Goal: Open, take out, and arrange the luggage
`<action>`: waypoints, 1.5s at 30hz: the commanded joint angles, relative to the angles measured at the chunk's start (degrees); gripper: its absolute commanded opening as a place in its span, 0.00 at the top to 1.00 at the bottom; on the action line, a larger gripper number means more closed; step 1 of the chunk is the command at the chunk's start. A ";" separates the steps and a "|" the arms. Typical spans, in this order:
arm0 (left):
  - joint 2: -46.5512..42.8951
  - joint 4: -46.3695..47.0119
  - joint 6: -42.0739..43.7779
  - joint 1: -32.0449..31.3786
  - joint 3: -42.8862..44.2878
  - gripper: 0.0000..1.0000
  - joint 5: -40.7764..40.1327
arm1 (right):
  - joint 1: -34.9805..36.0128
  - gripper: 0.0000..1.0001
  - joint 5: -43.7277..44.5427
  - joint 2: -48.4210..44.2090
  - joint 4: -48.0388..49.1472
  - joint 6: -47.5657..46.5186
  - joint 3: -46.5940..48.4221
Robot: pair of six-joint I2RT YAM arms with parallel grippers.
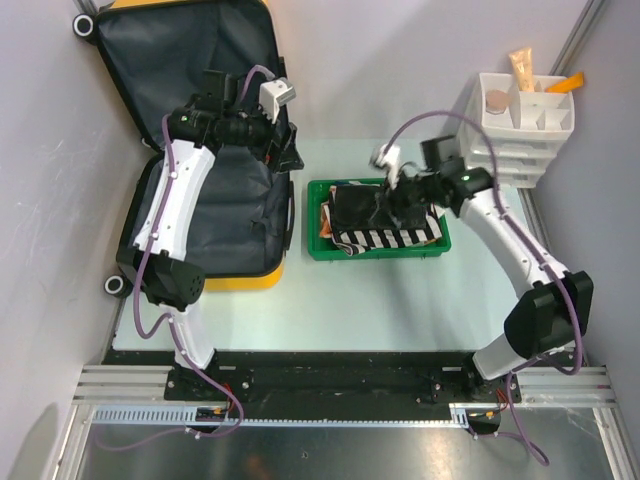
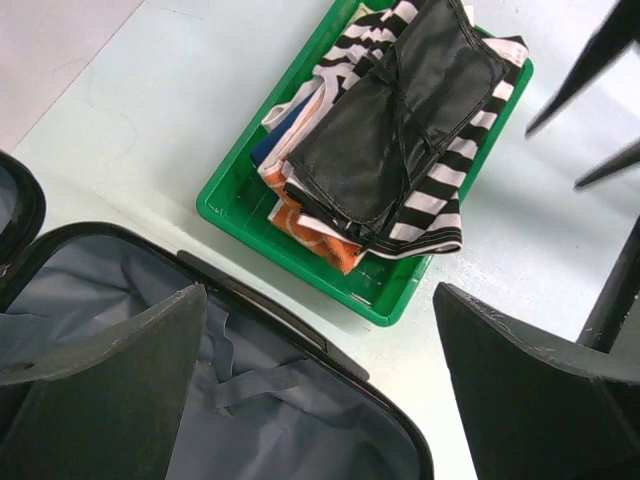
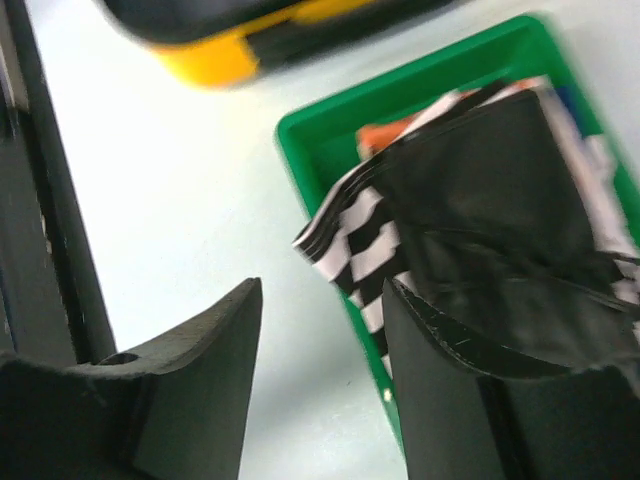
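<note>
Leftmost, one luggage (image 1: pixel 215 215) lies open and flat on the table (image 1: pixel 400 300). Its two halves are spread, dark grey lining up, with the far half reaching the back-left corner. Two of its wheels show, one at the far-left corner (image 1: pixel 84 24) and one at the near-left corner (image 1: pixel 114 285). A yellow shell edge shows along the near side. The left wall runs close beside its left side.

The left gripper (image 2: pixel 320 400) hangs over the luggage's right rim with its jaws wide apart and nothing between them. In the left wrist view its two fingers (image 2: pixel 110 390) frame the lining and the black zipper band.

A narrow strip of bare table separates the luggage from one green tray (image 1: pixel 380 256). The tray holds a pile of folded things. On top is one black pouch (image 1: pixel 357 208). Under it is a black-and-white striped cloth (image 1: pixel 385 238), whose corner hangs over the tray rim in the right wrist view. Orange fabric (image 1: pixel 325 222) lies at the tray's left end.

The right gripper (image 3: pixel 320 360) is moving high over the tray's middle. Its jaws stand partly apart and hold nothing, and the pouch lies well below them.

A wide band of bare table runs between the tray and the arm bases. At the far right, one white organizer (image 1: pixel 520 140) stands by the wall. A tube (image 1: pixel 522 70) and an orange item (image 1: pixel 565 83) are in its top compartments.
</note>
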 commanded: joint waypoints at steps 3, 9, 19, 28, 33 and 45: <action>-2.54 0.91 -0.84 0.79 -1.15 0.00 2.52 | 10.65 0.47 12.22 0.47 -4.61 -16.75 -6.40; -3.24 1.17 -1.72 1.67 -2.30 0.00 0.68 | 13.83 0.50 16.71 4.52 -2.40 -22.03 -9.66; -4.12 1.61 -1.72 2.90 -3.88 0.00 -1.08 | 14.80 0.52 23.83 12.25 6.55 -24.75 -14.05; -3.33 1.70 -1.63 4.04 -4.41 0.00 -0.47 | 13.74 0.76 27.96 16.91 12.72 -32.04 -15.02; -2.81 1.88 -1.81 5.01 -4.14 0.00 0.05 | 11.73 1.00 27.61 17.79 15.25 -36.44 -15.02; -0.69 1.88 -2.51 8.35 -3.79 0.00 3.31 | 3.46 1.00 30.51 35.44 18.43 -41.20 11.41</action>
